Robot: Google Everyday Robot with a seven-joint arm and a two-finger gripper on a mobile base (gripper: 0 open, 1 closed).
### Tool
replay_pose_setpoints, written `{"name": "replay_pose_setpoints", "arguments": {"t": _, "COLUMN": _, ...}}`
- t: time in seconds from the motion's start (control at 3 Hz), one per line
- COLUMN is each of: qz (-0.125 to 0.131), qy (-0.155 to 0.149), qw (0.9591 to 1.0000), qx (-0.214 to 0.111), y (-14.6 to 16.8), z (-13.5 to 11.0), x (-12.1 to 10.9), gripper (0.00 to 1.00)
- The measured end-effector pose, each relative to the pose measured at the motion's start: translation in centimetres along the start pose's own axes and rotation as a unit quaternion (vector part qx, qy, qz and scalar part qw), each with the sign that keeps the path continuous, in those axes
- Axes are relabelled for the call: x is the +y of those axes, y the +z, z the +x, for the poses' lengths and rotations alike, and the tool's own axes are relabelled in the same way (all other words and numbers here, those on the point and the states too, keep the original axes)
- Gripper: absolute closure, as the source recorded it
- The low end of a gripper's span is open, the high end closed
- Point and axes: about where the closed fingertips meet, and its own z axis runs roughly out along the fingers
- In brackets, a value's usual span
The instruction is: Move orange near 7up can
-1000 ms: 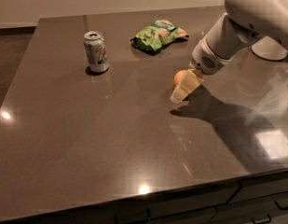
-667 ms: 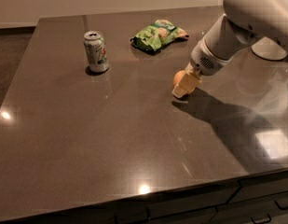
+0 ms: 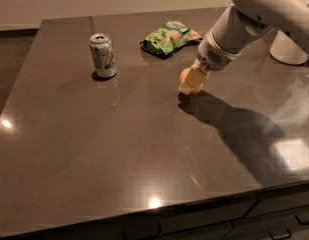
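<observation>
Camera view: the gripper has shifted slightly left, toward the can. Its fingers pinch the orange, low over the table. The carry has probably begun, but the can is well apart.

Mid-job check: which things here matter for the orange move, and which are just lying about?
In the job: orange; 7up can, standing to its left in view; gripper, down at the orange.
Lying about: green snack bag, behind the orange; white object, at the right edge.
</observation>
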Motion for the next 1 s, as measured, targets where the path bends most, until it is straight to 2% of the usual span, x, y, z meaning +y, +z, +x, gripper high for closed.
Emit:
{"name": "replay_pose_setpoints", "arguments": {"t": 0.33, "qz": 0.004, "qy": 0.001, "qw": 0.9998, "qx": -0.021, "y": -0.1, "z": -4.2, "x": -0.9, "gripper": 1.0}}
{"name": "replay_pose_setpoints", "arguments": {"t": 0.67, "qz": 0.004, "qy": -0.008, "qw": 0.9991, "qx": -0.041, "y": 0.6, "z": -8.7, "x": -1.0, "gripper": 1.0}}
{"name": "replay_pose_setpoints", "arguments": {"t": 1.0, "qz": -0.007, "qy": -0.019, "qw": 0.9985, "qx": -0.051, "y": 2.3, "z": -11.9, "x": -0.2, "gripper": 1.0}}
